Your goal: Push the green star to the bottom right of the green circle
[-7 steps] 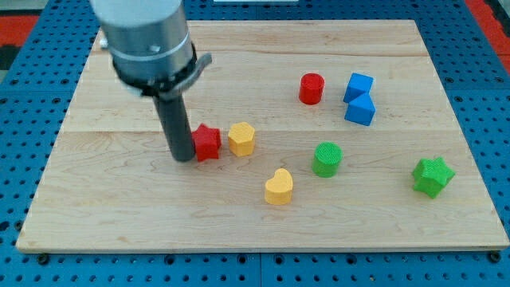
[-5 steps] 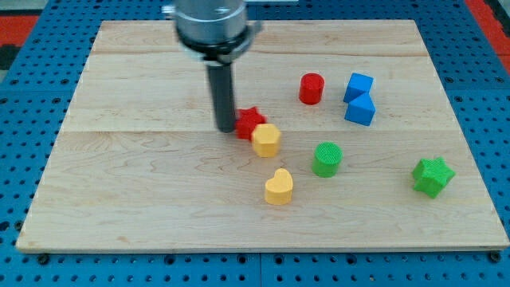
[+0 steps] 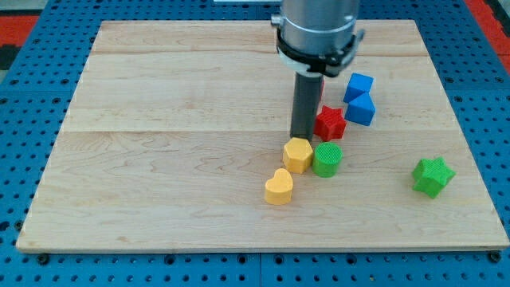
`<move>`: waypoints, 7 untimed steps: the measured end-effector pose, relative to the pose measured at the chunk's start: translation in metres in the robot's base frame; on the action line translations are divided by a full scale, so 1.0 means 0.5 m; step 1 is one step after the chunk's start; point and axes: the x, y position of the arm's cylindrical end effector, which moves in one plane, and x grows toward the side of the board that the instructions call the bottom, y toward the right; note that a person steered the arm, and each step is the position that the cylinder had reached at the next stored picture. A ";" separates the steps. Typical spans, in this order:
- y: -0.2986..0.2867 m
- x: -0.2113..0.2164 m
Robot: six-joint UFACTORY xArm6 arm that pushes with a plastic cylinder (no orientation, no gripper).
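Red star shoved rightward, my tip above yellow hexagon

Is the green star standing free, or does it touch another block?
Free. The green star sits alone near the board's right edge, with bare wood all around it, well apart from the green circle and my tip.

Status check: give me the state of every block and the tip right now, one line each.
Tip: down, just above the yellow hexagon, left of the red star.
Yellow hexagon: touching the green circle.
Green circle: upright.
Red star: beside the rod.
Green star: alone, far right.
Yellow heart: untouched.
Blue blocks: touching each other.
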 end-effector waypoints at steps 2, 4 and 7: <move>0.077 -0.050; 0.196 -0.005; 0.442 0.039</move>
